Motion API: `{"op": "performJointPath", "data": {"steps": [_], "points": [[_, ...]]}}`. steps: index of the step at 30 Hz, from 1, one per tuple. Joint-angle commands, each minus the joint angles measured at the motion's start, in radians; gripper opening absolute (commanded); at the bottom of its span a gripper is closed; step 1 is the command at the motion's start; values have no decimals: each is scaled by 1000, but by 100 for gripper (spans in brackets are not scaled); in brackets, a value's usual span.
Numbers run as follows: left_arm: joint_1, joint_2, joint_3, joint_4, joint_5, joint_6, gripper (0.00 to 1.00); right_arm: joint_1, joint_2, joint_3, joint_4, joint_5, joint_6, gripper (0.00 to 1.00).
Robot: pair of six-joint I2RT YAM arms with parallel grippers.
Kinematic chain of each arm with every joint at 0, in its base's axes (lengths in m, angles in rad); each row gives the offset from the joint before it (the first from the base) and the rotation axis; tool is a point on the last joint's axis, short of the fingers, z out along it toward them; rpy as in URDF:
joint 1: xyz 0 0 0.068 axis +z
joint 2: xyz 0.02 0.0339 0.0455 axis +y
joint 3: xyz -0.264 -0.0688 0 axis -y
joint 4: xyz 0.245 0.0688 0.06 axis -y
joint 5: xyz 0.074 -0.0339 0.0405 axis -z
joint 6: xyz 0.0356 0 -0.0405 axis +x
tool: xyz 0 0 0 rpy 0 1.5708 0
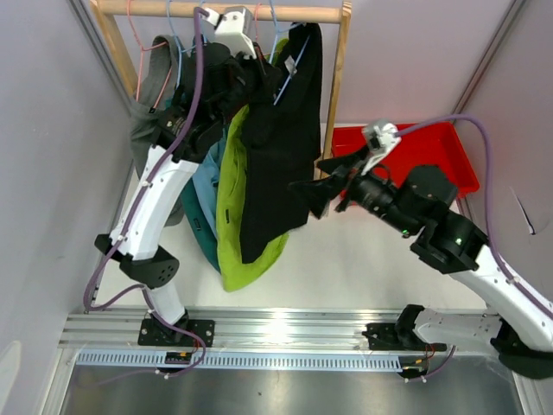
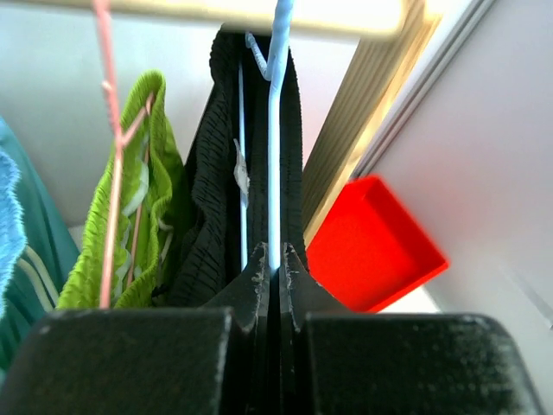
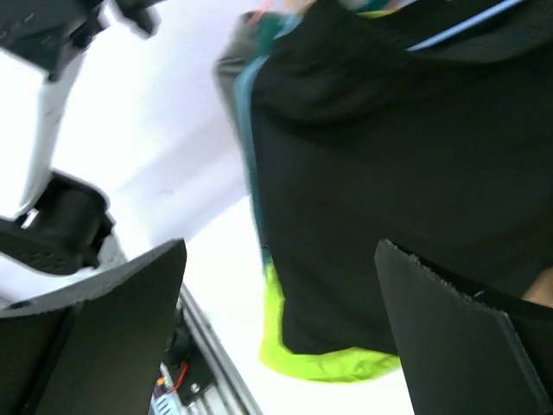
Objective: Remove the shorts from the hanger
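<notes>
Top external view: a white tabletop [image 1: 363,268] carries a wooden rail [image 1: 320,14] on slanted posts at its far side. All five pairs of shorts hang under this rail. The black shorts [image 1: 276,156] hang nearest the rail's right end. Toward its left end follow the lime green shorts [image 1: 235,225], the light blue shorts [image 1: 207,177] and dark teal shorts [image 1: 200,229] bunched together, and the grey shorts [image 1: 151,86] nearest the left post. A red bin [image 1: 449,151] stands on the tabletop, right of the rail's right post. The right end effector [image 1: 324,183] hovers below the rail's right end. Its fingers are spread wide and hold nothing, and the right wrist view shows black cloth beyond the gap; whether a finger touches the cloth cannot be told. The left end effector [image 2: 275,259] sits just under the rail with its fingers pressed together on the wire of the blue hanger [image 2: 275,130], which carries the black pair. A pink hanger [image 2: 111,173] carries the lime green pair, further toward the rail's left end.
</notes>
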Motion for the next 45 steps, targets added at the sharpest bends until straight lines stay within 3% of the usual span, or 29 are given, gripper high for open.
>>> {"op": "performJointPath", "data": {"steps": [1, 9, 18, 25, 31, 34, 38, 40, 41, 42, 45], "points": [[-13, -76, 3, 122, -49, -70, 0, 201, 93, 89, 35, 268, -113, 99], [-38, -113, -53, 125, -67, -126, 0, 441, 297, 149, 164, 520, -222, 99], [-47, -246, -232, 156, -57, -133, 0, 507, 400, 148, 383, 728, -367, 100], [-47, -308, -273, 148, -69, -99, 0, 622, 479, 222, 423, 1050, -498, 99], [-47, -362, -335, 178, -29, -136, 0, 636, 545, 225, 517, 1106, -570, 99], [-47, -377, -358, 176, -17, -149, 0, 638, 588, 235, 575, 1108, -610, 88], [-47, -424, -408, 179, -2, -171, 0, 636, 634, 234, 709, 1118, -684, 65], [-45, -447, -430, 190, 6, -180, 0, 636, 656, 237, 741, 1121, -708, 42], [-47, -464, -439, 197, 6, -182, 0, 636, 660, 241, 740, 1120, -707, 13], [-47, -471, -454, 199, 5, -180, 0, 641, 665, 244, 733, 1123, -701, 0], [-45, -478, -451, 187, -11, -168, 0, 680, 665, 235, 720, 1141, -687, 0]]}}
